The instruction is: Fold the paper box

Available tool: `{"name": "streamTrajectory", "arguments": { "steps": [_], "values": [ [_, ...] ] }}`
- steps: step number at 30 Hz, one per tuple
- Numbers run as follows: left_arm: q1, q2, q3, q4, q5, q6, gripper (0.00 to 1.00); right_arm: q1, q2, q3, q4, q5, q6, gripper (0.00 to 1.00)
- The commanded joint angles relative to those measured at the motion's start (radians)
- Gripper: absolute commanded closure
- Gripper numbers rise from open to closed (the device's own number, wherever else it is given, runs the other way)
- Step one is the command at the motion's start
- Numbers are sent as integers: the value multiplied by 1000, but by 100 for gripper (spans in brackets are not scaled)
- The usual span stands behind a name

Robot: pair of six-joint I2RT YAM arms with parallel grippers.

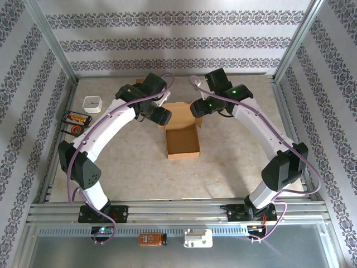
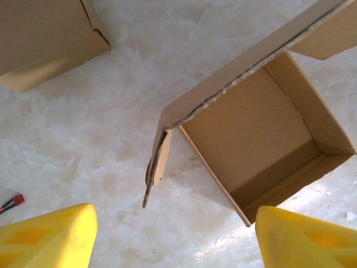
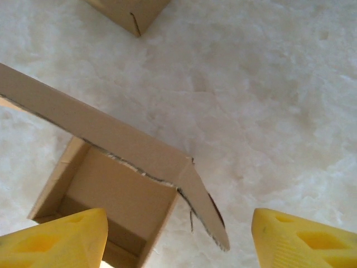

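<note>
Sitting on pale marbled table (image 1: 223, 167) — paper box (image 1: 182, 139) | striped floral walls (image 1: 167, 44) | left claw (image 2: 174, 226), right claw (image 3: 179, 226) — spread, empty

Left arm (image 1: 111, 120), right arm (image 1: 254, 117): jaws apart.

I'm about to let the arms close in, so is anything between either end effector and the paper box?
Nothing visible does. The left end effector and right end effector hover open right by the paper box, bare table below. The white cup sits off to the left.

Box (image 1: 182, 139) ctr of table (image 1: 234, 164)
</note>
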State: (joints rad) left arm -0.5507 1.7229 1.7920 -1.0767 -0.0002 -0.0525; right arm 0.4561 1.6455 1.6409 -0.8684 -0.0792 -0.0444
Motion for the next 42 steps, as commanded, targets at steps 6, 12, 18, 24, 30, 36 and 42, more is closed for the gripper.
{"name": "streamTrajectory", "arguments": {
  "steps": [6, 12, 18, 24, 30, 36, 42],
  "values": [
    [-3, 58, 47, 49, -15, 35, 39, 31, 56, 2, 17, 84, -40, 43],
    [-2, 108, 69, 41, 5, 39, 47, 62, 74, -14, 35, 126, -51, 52],
    [-4, 130, 77, 33, 31, 12, 69, 80, 56, -69, 87, 179, -2, 60],
    [-3, 125, 49, 53, 43, -42, 81, 84, 2, -167, 195, 187, 146, 73],
    [-3, 112, 14, 120, -23, -165, 87, 84, -28, -222, 261, 193, 334, 80],
    [-3, 109, -22, 243, -17, -325, 89, 84, -56, -289, 395, 159, 517, 84],
    [-3, 91, -67, 340, 21, -401, 89, 82, -56, -285, 417, 158, 606, 84]
  ]
}}
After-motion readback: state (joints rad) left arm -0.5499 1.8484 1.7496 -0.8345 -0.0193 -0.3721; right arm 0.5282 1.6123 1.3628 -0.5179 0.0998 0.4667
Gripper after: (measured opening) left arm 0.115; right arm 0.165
